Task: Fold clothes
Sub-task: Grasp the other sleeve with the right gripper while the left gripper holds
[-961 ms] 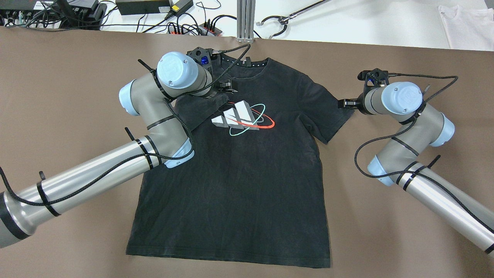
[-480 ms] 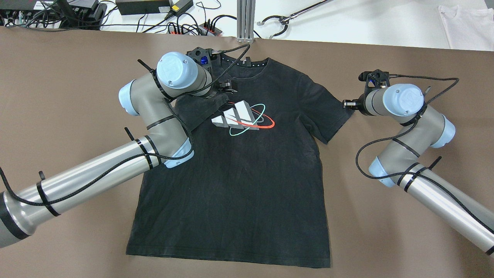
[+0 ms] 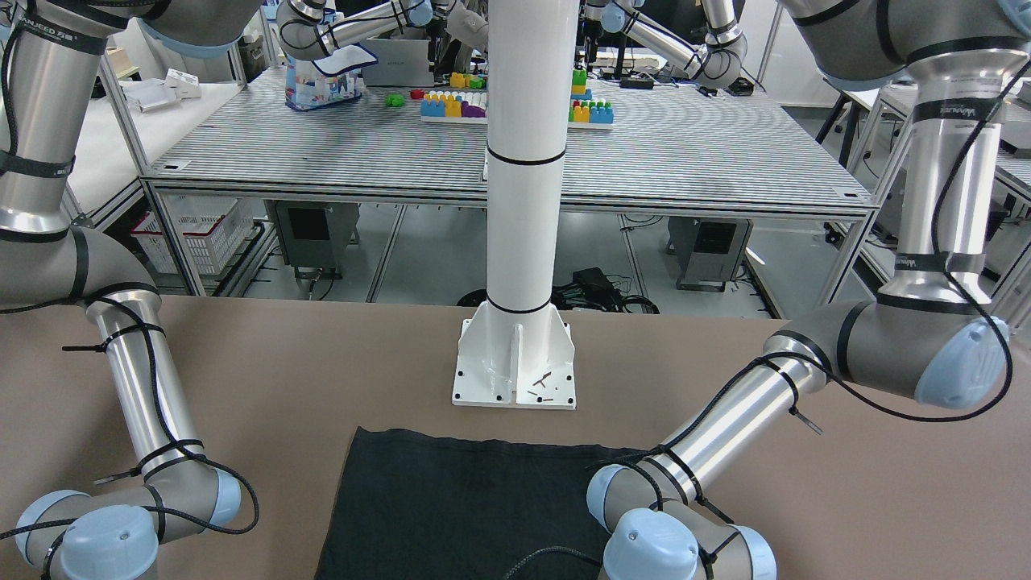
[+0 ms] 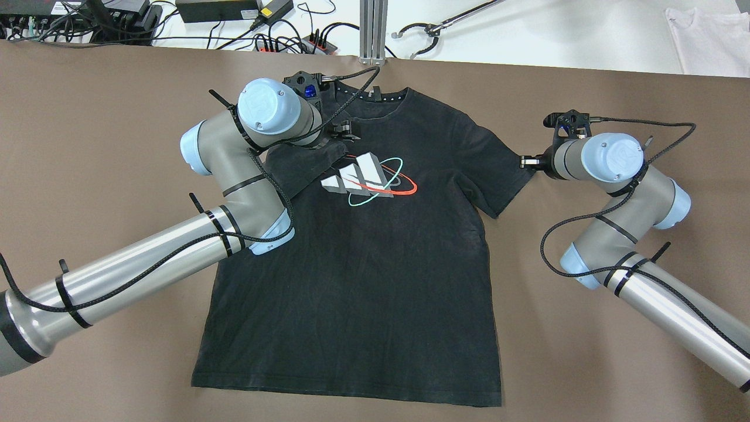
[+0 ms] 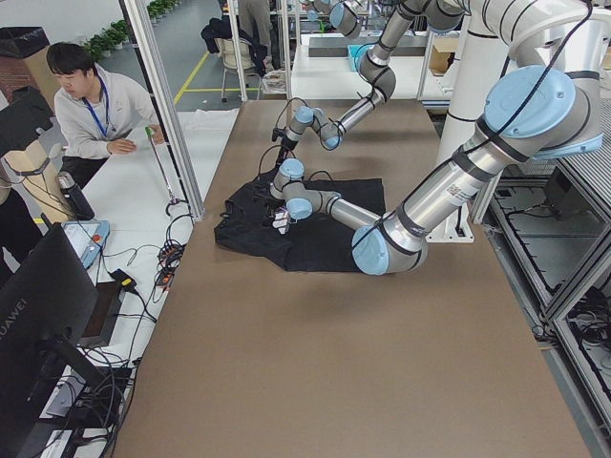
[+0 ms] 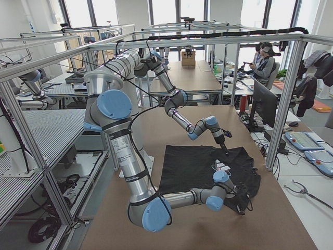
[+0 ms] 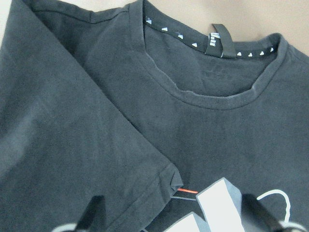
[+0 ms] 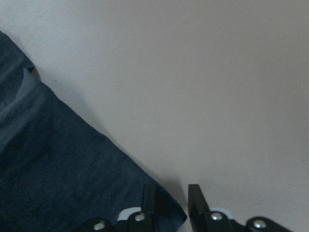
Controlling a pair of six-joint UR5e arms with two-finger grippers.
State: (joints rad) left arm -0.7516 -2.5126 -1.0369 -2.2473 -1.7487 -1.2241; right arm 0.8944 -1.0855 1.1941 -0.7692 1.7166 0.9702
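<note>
The clothes are a black T-shirt [image 4: 363, 264] with a white, teal and red chest logo, lying flat and face up on the brown table [image 4: 88, 146]. Its left sleeve [image 4: 304, 164] is folded in over the chest. My left gripper [image 4: 347, 130] hovers over that sleeve's hem [image 7: 164, 174], open and empty, fingers [image 7: 94, 210] wide apart. My right gripper [image 4: 525, 160] is at the outer corner of the right sleeve [image 4: 498, 170]. In the right wrist view its jaws stand close together [image 8: 171, 191] with the sleeve corner [image 8: 58, 169] between them.
The white pole's base plate [image 3: 515, 366] stands behind the shirt's hem edge [image 3: 451, 499]. Cables and power bricks [image 4: 234, 14], a grabber tool [image 4: 433, 26] and a white garment [image 4: 709, 41] lie past the table's far edge. An operator [image 5: 95, 105] sits there.
My right gripper has started closing at the right sleeve's outer corner. The left arm and the shirt have not moved.
</note>
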